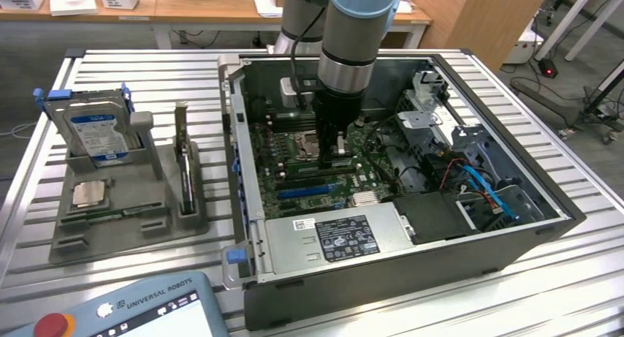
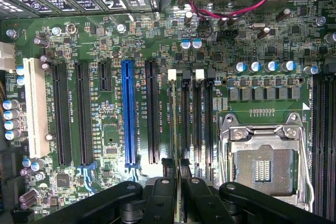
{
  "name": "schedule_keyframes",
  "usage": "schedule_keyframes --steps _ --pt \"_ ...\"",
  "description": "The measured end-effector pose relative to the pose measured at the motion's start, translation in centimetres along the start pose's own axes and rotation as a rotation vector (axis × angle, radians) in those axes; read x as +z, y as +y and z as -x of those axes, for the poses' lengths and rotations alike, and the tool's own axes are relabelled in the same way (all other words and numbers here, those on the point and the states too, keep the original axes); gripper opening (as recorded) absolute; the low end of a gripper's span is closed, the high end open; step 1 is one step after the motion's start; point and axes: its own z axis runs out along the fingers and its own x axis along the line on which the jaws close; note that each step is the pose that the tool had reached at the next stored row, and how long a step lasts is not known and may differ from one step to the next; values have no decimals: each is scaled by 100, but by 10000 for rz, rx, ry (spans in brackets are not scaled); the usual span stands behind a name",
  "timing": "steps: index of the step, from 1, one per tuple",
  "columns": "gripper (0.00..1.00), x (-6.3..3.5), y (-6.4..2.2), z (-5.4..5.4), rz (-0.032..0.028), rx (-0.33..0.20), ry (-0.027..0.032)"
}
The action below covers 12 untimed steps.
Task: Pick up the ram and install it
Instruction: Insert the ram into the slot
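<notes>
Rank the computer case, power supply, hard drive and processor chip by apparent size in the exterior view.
1. computer case
2. power supply
3. hard drive
4. processor chip
The power supply may sit nearer the camera, so its lead over the hard drive is unsure.

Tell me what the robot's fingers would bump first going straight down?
Probably the long black slot on the green board, straight below the ram the fingers pinch. Depth is unclear.

Had a silver-grey tubular arm (image 1: 356,30), blue-capped, black cable (image 1: 292,52) alongside, above a black gripper (image 2: 176,167) with silver-screwed links.
</notes>
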Motion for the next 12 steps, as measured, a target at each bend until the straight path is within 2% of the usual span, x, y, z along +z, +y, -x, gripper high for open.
schedule_keyframes --steps 12 --pt "13 0 0 0 0 0 0"
